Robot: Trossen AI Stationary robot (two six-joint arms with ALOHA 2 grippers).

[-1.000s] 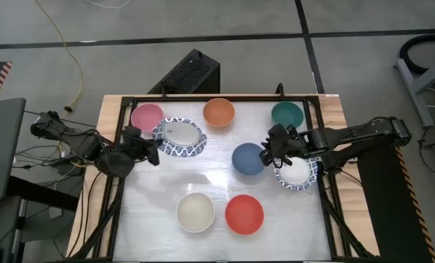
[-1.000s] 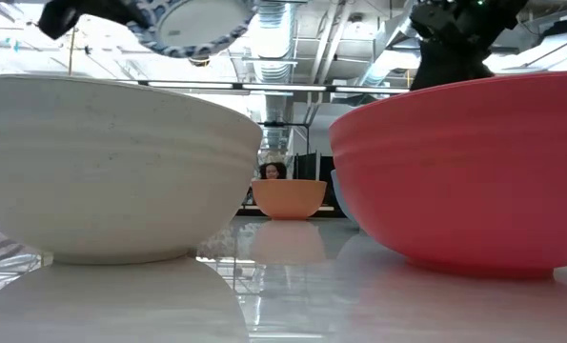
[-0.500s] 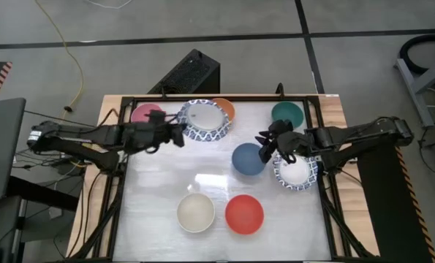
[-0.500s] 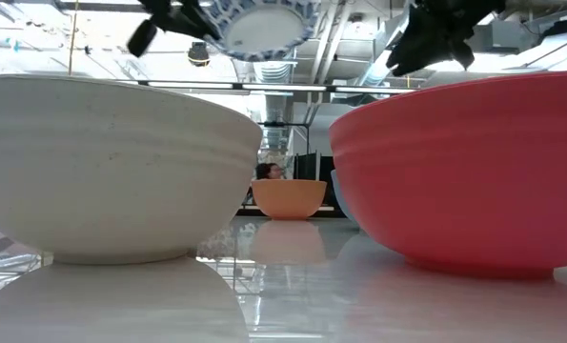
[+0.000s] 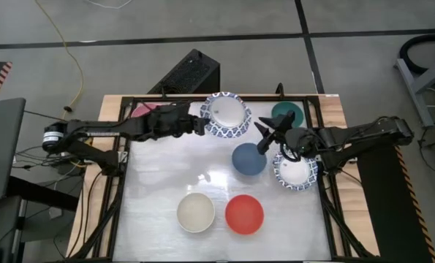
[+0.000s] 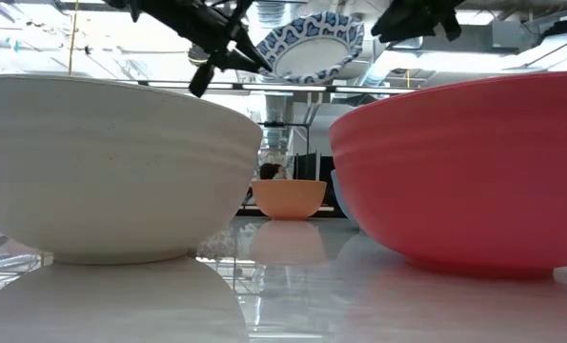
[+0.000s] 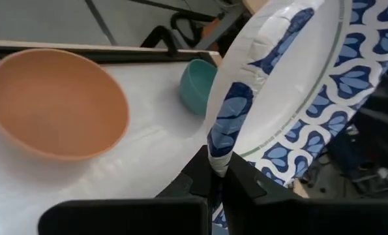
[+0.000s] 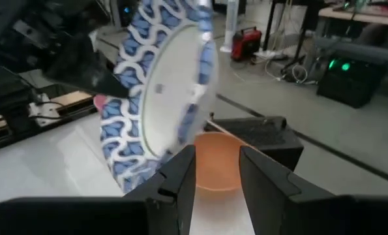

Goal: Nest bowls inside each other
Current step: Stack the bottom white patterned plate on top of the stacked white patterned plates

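A white bowl with a blue-patterned rim [image 5: 227,115] hangs tilted over the table's far middle, with my left gripper [image 5: 202,124] shut on it. Under it stands the orange bowl [image 7: 57,104], hidden in the high view. My right gripper [image 5: 265,134] hovers open just right of the held bowl, above the blue bowl [image 5: 248,159], with nothing between its fingers. Another blue-patterned bowl [image 5: 296,172] sits on the table below the right arm. The green bowl [image 5: 286,113], cream bowl [image 5: 196,212] and red bowl [image 5: 244,214] stand on their bases. My left arm partly covers the pink bowl [image 5: 139,111]. My left gripper pinches the bowl's rim [image 7: 221,147] between its two fingers, on the side toward the table's left. One finger lies on each face of the wall. The fingers reach in almost level from the left. The bowl is lifted clear and tilted.
A black frame [image 5: 122,146] runs round the white tabletop. Bare tabletop [image 5: 166,172] lies between the far bowls and the cream and red ones. A black box [image 5: 188,73] stands on the floor beyond the far edge.
My left gripper has carried the patterned bowl along the far side toward the table's right edge, from beside the pink bowl to above the orange one, and the bowl has tipped further. My right gripper has risen a little and tipped up toward level, staying open.
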